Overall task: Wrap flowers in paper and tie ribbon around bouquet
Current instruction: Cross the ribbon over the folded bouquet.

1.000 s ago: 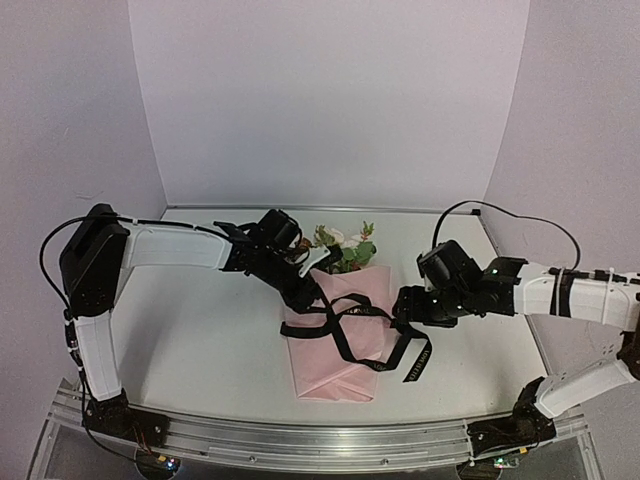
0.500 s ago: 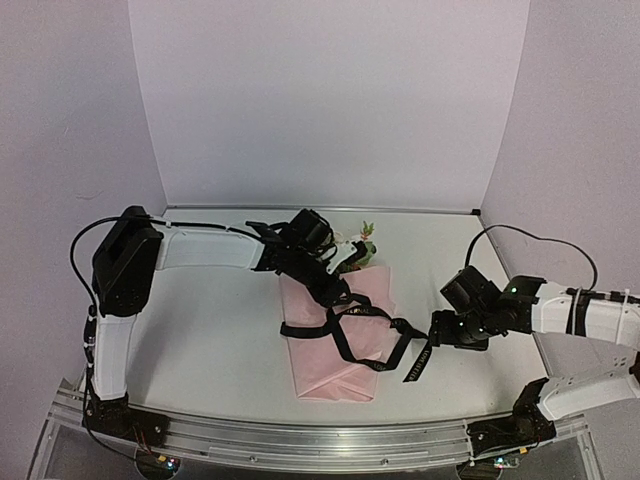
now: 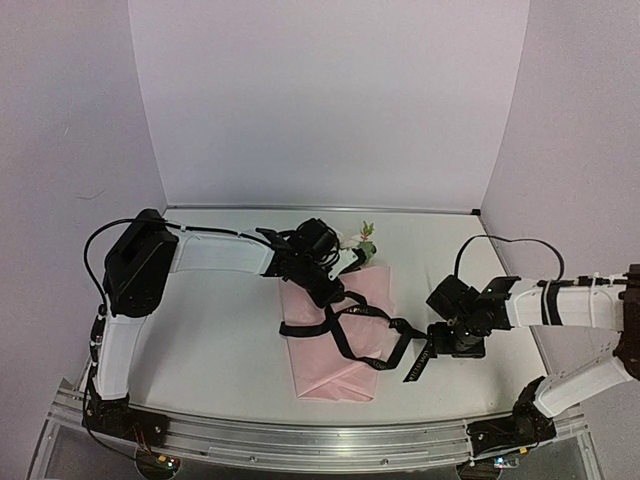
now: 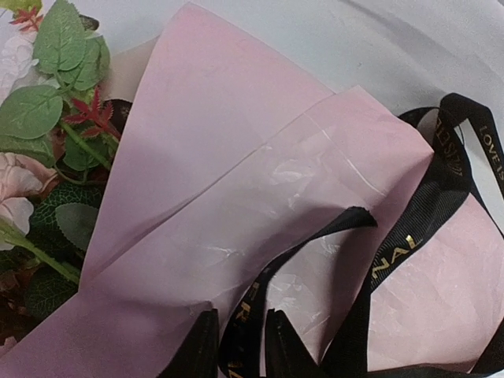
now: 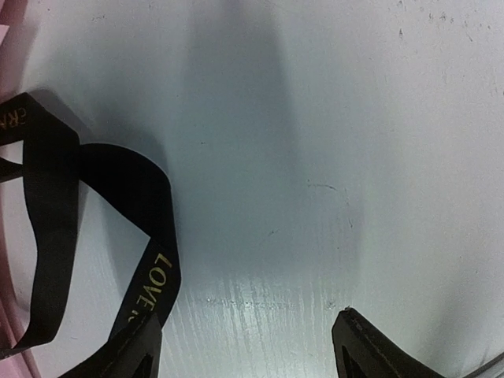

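The bouquet lies mid-table: pale-pink paper (image 3: 335,350) folded round the flowers (image 3: 362,245), whose leaves and blooms stick out at the far end. The black lettered ribbon (image 3: 370,320) is looped across the paper, one tail trailing off to the right. My left gripper (image 3: 335,297) sits over the paper's upper part. In the left wrist view its fingers (image 4: 240,346) pinch a strand of ribbon (image 4: 394,252) above the paper (image 4: 236,157), flowers (image 4: 47,118) to the left. My right gripper (image 3: 445,345) is open over bare table, with the ribbon tail (image 5: 55,205) beside its left finger (image 5: 130,354).
The white table (image 3: 200,330) is walled by pale panels at the back and sides. A metal rail (image 3: 300,440) with the arm bases runs along the near edge. A black cable (image 3: 505,245) arches over the right arm.
My left gripper's jaws have closed on the ribbon strand after shifting right over the paper. My right arm has drawn back to the right, away from the bouquet.
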Tool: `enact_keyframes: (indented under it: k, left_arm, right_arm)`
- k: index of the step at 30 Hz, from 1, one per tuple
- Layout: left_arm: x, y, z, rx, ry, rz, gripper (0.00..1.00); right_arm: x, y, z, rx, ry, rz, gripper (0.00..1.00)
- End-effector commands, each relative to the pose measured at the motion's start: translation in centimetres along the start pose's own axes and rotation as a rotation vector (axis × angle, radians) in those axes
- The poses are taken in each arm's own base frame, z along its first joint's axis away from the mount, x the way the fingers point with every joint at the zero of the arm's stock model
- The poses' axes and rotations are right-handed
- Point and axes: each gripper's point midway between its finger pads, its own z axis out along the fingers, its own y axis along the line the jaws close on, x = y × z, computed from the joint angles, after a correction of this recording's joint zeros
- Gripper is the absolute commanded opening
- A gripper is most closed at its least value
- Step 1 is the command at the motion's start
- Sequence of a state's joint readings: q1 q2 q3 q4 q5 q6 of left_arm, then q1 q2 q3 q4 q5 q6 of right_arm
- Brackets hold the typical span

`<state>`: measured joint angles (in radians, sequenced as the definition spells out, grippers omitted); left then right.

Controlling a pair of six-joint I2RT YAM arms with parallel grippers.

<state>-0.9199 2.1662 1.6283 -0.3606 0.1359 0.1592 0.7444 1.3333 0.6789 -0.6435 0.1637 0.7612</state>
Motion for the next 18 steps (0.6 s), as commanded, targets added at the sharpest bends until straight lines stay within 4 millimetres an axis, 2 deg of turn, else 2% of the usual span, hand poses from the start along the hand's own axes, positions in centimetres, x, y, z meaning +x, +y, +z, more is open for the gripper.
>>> enact_keyframes:
  k: [1,5,7,10,13,14,16,17,18]
  left_arm:
    - [-3.8,0.4,-2.2,-0.029,-0.126,0.008,0.11]
    - [-4.6,0.3,-3.2,-0.030,-0.170,-0.007,0.02]
    - [-5.3,0.5,-4.1,-0.038,-0.204,-0.028,0.00]
    - [-5.9,1.2,-5.5,-0.060,-0.255,-0.073,0.00]
    - [-5.9,2.2,-6.9,-0.081,-0.288,-0.128,0.00]
    - [-6.1,2.7,-7.6,-0.093,-0.306,-0.152,0.00]
    - [-5.9,3.4,-8.5,-0.102,-0.329,-0.205,0.00]
    - [-5.6,3.8,-9.0,-0.107,-0.338,-0.230,0.00]
    - [-5.1,4.2,-9.2,-0.114,-0.340,-0.252,0.00]
  right_arm:
    - [-2.5,2.3,-0.1,-0.030,-0.033,-0.029,0.76]
    - [-3.3,3.5,1.0,-0.027,-0.018,-0.054,0.73]
    - [-3.5,4.0,1.7,-0.018,-0.008,-0.058,0.70]
    - [-3.6,4.4,2.7,-0.010,0.016,-0.055,0.58]
    - [-3.7,4.7,3.1,-0.007,0.027,-0.052,0.40]
    - [-3.7,4.8,3.2,-0.009,0.030,-0.050,0.32]
    - [-3.9,5.0,2.8,-0.022,0.025,-0.038,0.08]
    - [-4.1,5.0,2.3,-0.030,0.018,-0.034,0.02]
    - [-4.1,4.9,1.9,-0.027,0.018,-0.035,0.00]
